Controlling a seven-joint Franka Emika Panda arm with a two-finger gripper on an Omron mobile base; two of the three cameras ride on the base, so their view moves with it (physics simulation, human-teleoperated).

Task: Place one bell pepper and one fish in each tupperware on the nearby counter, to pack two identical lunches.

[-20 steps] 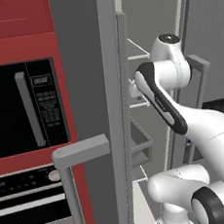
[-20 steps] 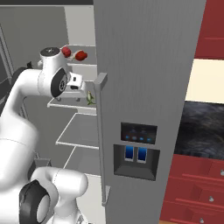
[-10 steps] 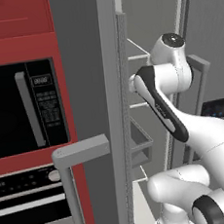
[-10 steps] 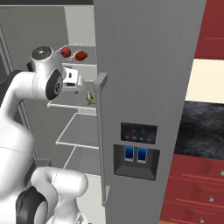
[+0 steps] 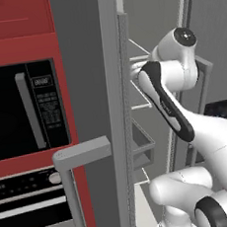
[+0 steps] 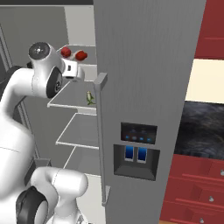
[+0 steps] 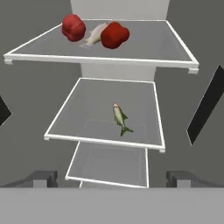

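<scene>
Right now the gripper [image 7: 112, 177] hangs just inside the open fridge [image 6: 144, 65] with its jaws spread wide and nothing between them, so I'd say it is lining up for a first pick. Nearest to it, on the middle shelf [image 7: 87, 114], a fish [image 7: 119, 119] lies alone, lengthwise and toward the shelf's right side. Farther in and higher, on the top shelf [image 7: 148, 46], two bell peppers [image 7: 114, 34] sit with a second fish [image 7: 94, 35] lying between them, touching only the right-hand one. The lone fish looks the easier target: come down across its slim body, close gently, and lift clear of the shelf rim above before backing out.
</scene>
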